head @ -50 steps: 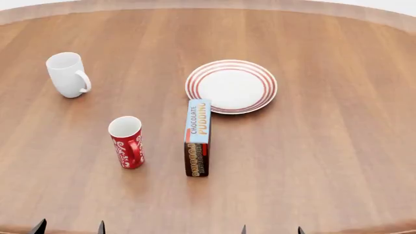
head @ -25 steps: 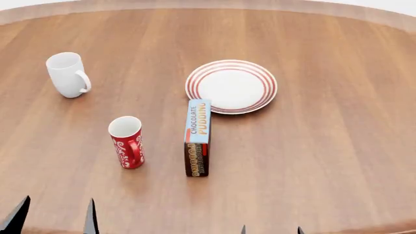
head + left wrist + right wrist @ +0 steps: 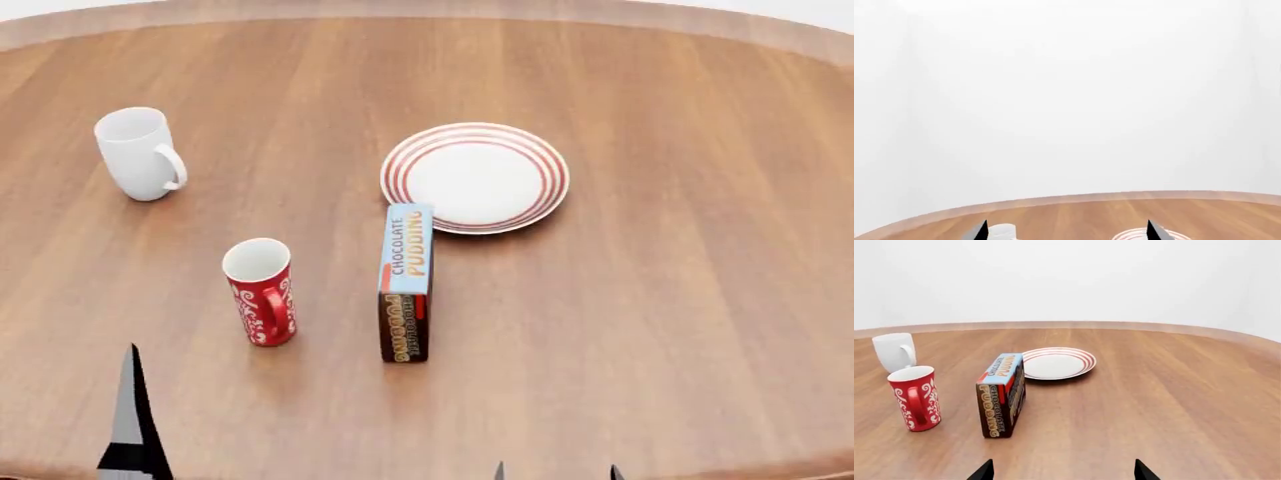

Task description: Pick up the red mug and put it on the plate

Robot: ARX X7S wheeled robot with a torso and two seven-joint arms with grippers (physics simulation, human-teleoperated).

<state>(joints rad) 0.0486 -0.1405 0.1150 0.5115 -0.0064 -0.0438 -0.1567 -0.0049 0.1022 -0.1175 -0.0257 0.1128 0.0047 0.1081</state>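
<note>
The red mug [image 3: 260,290] with its white swirl pattern stands upright on the table, left of centre, and also shows in the right wrist view [image 3: 915,397]. The plate [image 3: 475,177] with red rings lies further back and to the right, empty; it also shows in the right wrist view [image 3: 1057,363]. My left gripper [image 3: 131,420] is near the front edge, left of and nearer than the red mug; its left wrist view [image 3: 1066,232] shows the tips wide apart and empty. My right gripper [image 3: 557,470] is open and empty at the front edge, as its own view [image 3: 1063,472] shows.
A chocolate pudding box [image 3: 406,282] stands on edge between the red mug and the plate. A plain white mug [image 3: 138,152] stands at the back left. The round wooden table [image 3: 667,300] stretches wide to the right.
My left gripper has risen further into the head view from the bottom edge and turned, so its two tips now show as one tall dark shape. The right gripper has not moved.
</note>
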